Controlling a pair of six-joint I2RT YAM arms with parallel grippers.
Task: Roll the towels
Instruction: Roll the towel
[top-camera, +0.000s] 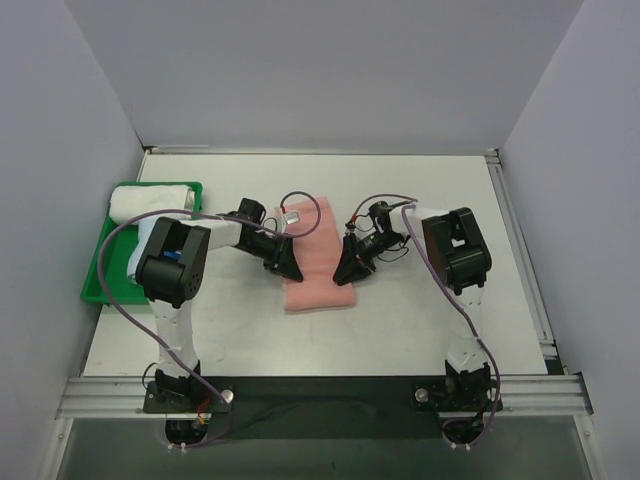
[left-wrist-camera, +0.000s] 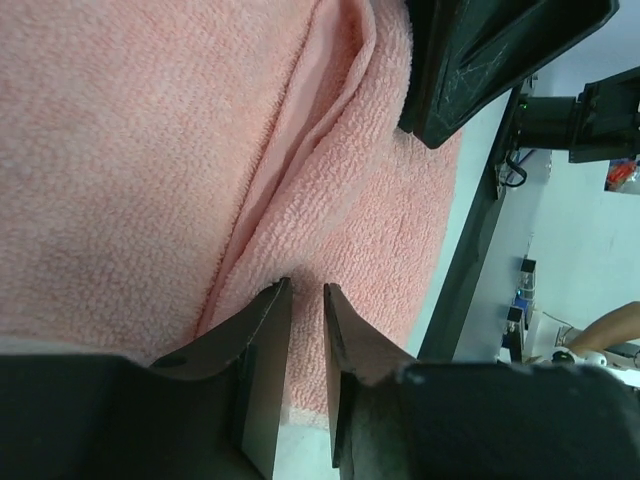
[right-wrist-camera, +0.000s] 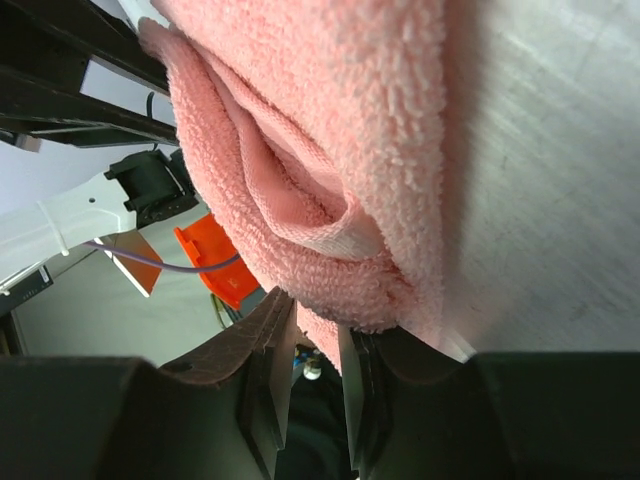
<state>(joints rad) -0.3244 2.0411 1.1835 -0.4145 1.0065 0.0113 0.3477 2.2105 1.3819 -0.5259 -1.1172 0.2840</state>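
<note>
The pink towel (top-camera: 318, 275) lies between both grippers. The right gripper (top-camera: 349, 270) is part open at its edge. The left gripper (top-camera: 286, 264) touches it, fingers nearly together; I cannot tell if it pinches. A pale rolled towel (top-camera: 150, 202) lies in the green tray (top-camera: 93, 285).

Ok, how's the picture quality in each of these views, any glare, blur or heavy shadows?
Top external: evenly lit and sharp, shadows faint. Left wrist: the pink towel is crisp mid-frame, softer toward the left. Right wrist: the towel's loops are sharp, there is a streaky sheen on the table, and the background is blurred.
</note>
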